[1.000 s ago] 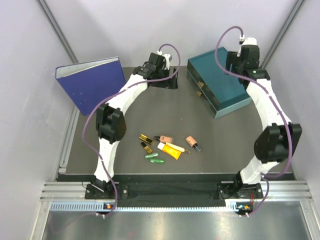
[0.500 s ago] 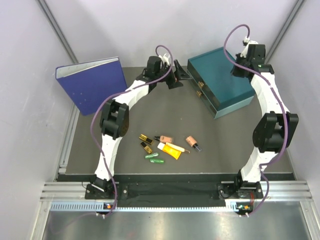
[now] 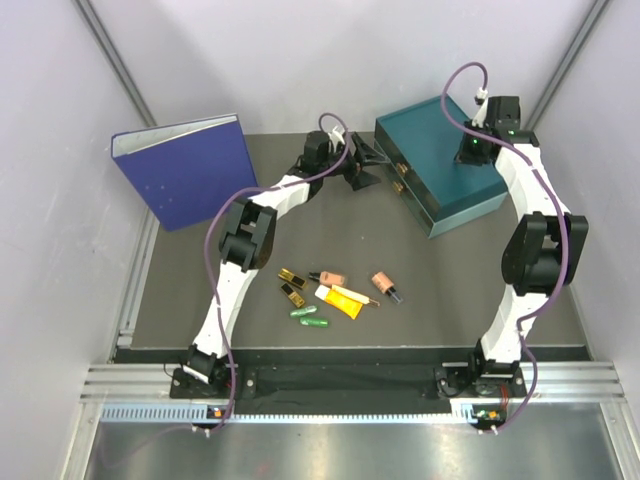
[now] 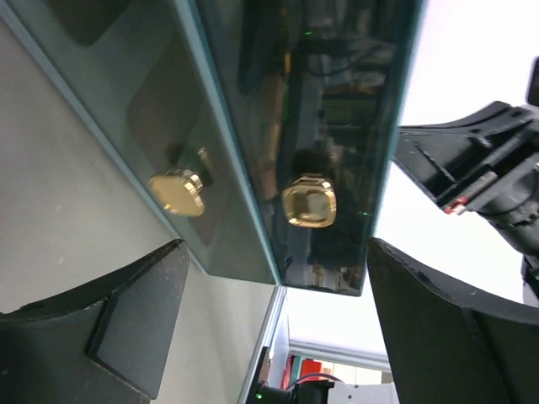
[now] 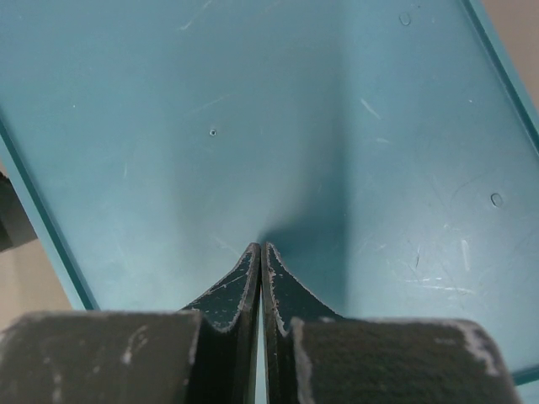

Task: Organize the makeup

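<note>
The makeup lies in a loose cluster at the table's near middle: two gold-and-black cases (image 3: 290, 276), two green capsules (image 3: 309, 316), a yellow-orange tube (image 3: 342, 298) and two beige bottles (image 3: 330, 277) (image 3: 384, 284). My left gripper (image 3: 368, 163) is open, right in front of the teal drawer box (image 3: 440, 170). In the left wrist view its jaws (image 4: 276, 252) stand wide just short of two gold drawer knobs (image 4: 309, 200) (image 4: 178, 192). My right gripper (image 3: 476, 148) is shut with nothing in it, its tips (image 5: 261, 248) over the box's teal top (image 5: 278, 109).
A large blue binder (image 3: 185, 168) stands at the back left. The teal box sits at the back right, angled, with its drawer fronts facing the left arm. Grey walls close in on both sides and behind.
My left gripper has swung right, up to the drawer front. My right gripper has shut and come down over the top of the box.
</note>
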### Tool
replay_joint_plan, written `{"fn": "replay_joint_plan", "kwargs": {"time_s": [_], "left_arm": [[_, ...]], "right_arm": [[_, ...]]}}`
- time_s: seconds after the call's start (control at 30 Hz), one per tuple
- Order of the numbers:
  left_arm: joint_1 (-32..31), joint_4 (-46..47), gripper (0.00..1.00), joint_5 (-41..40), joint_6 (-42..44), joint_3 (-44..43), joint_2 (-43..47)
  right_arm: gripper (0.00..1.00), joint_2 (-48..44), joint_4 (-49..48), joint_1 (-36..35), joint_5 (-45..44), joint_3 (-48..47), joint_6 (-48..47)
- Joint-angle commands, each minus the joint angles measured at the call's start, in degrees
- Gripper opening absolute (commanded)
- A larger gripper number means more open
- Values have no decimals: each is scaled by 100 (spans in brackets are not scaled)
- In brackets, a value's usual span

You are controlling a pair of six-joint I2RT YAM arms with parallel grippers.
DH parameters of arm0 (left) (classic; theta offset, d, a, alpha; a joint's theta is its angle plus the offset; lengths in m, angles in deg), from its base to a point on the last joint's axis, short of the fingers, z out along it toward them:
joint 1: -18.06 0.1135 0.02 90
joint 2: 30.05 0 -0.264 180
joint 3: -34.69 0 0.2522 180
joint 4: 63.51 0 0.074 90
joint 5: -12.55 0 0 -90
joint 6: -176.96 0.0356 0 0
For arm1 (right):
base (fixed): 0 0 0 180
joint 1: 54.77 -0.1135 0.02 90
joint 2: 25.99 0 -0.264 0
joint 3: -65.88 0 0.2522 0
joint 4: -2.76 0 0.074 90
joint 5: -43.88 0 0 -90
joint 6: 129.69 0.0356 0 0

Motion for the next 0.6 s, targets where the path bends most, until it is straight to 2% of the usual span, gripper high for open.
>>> {"fn": "replay_joint_plan", "kwargs": {"time_s": [0.0,0.1,0.37,0.57], "left_arm": [[-47,772,89,132,-330,-424,-15],[-100,711,83,150,-313,-521,-85],[-258,447,77,88,-225,-899,-331],[-302,385,68,-43,-181,-987,-454]], "right_arm": [[0,138,182,-16,43,-215,-107],[0,164,200,-24,61,-207,-115],[0,209,209,-51,122,-154,-115],[0,226,200,-60,166,-154,-115]]}}
